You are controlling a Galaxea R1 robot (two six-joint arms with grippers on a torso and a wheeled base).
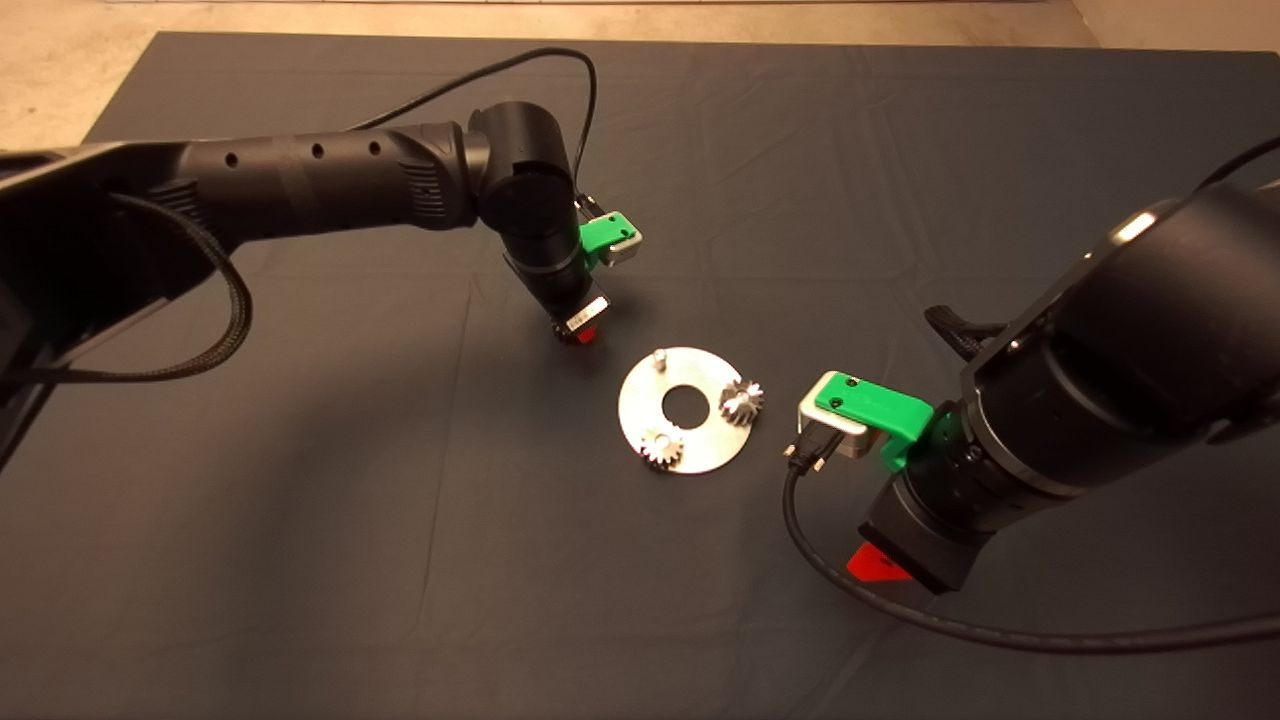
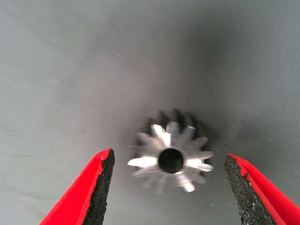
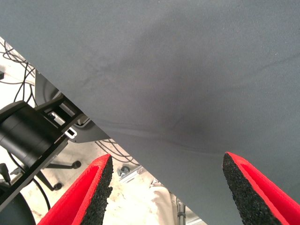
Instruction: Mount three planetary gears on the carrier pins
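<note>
Left gripper (image 2: 169, 187) spread wide, straddling third planetary gear (image 2: 169, 159) lying flat on mat (image 1: 350, 500), bore up, ungrasped, beside silver disc (image 1: 700, 440). Two gears seated; one carrier pin (image 1: 659, 356) bare. Right gripper (image 3: 168, 192) agape over mat edge.

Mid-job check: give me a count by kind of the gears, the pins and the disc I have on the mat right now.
Small shiny steel toothed gears: 3, two seated on the disc, one lying on the mat between the left tool's open fingers
Bare short silver upright pin: 1
Flat round silver disc: 1
Total: 5
</note>
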